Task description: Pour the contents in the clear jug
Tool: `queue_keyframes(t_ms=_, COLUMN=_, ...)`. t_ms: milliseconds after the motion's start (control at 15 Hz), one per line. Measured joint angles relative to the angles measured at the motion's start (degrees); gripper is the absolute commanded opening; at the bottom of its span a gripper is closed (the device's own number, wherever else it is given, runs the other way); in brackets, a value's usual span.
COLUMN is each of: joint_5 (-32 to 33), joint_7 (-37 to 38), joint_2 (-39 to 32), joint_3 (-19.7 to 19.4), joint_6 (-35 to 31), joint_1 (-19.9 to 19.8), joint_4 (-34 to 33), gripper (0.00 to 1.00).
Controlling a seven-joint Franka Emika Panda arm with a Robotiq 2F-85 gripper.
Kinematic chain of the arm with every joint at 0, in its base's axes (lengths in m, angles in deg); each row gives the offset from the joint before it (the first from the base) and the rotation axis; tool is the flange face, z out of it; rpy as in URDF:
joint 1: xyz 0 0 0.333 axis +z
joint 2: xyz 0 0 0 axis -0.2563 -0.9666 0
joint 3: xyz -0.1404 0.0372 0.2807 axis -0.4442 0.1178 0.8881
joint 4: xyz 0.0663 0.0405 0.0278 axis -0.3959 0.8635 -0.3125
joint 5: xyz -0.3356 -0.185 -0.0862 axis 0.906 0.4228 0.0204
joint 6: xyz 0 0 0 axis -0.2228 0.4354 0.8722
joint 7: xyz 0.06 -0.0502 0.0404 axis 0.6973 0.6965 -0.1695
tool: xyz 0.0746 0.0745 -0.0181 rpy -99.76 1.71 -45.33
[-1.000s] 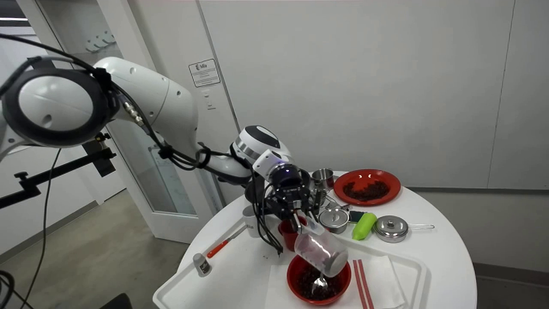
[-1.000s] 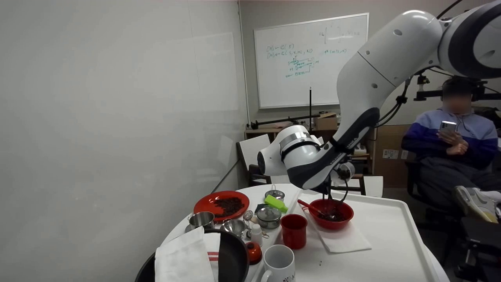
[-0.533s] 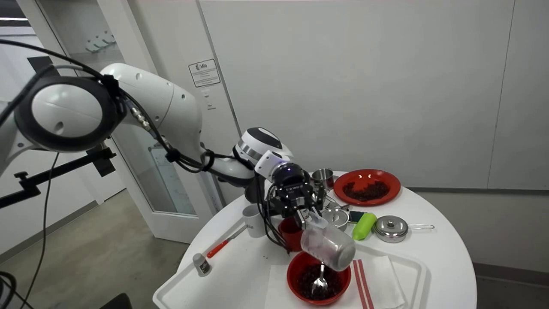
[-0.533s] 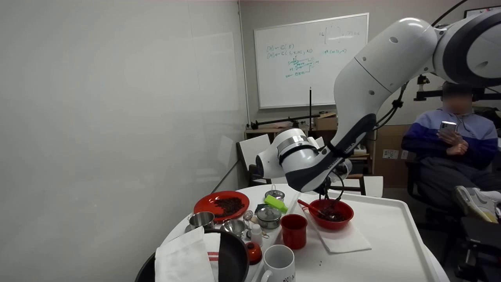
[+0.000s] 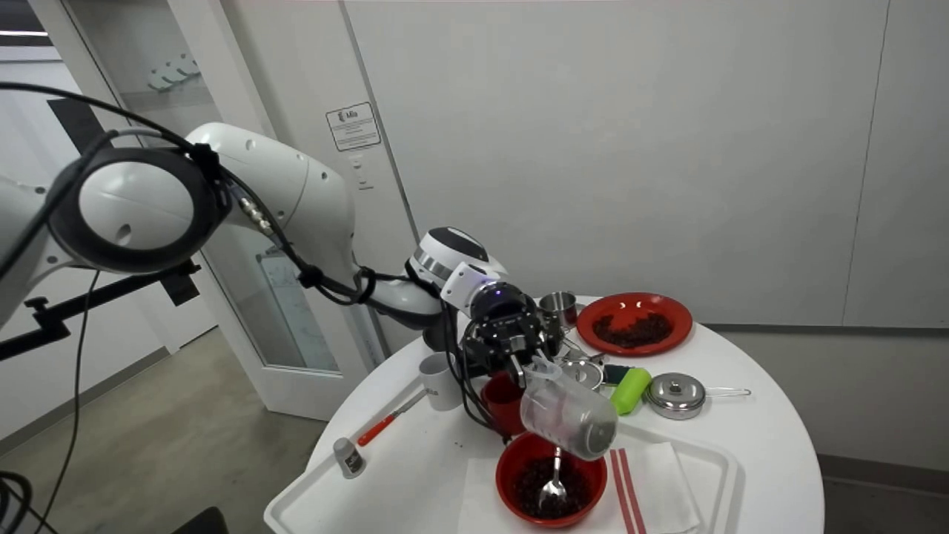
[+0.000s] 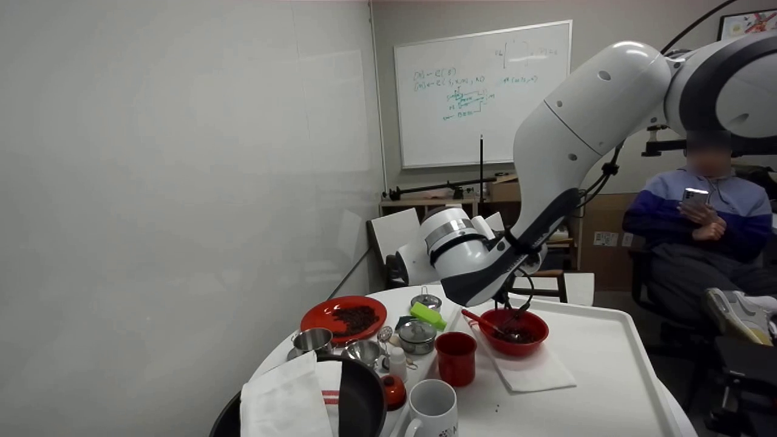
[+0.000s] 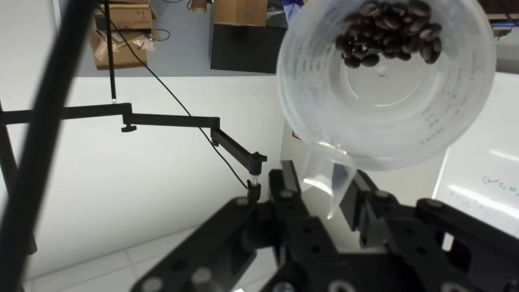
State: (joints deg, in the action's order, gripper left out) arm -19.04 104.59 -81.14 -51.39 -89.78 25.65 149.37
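Colourless see-through jug (image 5: 569, 415) held aloft, tilted, near round red bowl (image 5: 506, 482). Jaws of black gripper (image 7: 324, 183) clench the jug's handle, presumably leaving its mouth free to pour; dark oval beans (image 7: 389, 32) lie inside.

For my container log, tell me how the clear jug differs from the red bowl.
The clear jug is see-through, the red bowl opaque. The jug hangs tilted in the claw; the bowl rests upright on a napkin. Both hold dark contents.
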Motion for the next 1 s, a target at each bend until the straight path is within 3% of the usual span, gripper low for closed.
queue_keyframes(t_ms=1000, joint_5=6.96, joint_7=0.00, joint_2=-2.21, joint_3=1.55, joint_6=5.02, joint_1=0.20, joint_4=-1.93, gripper=0.10)
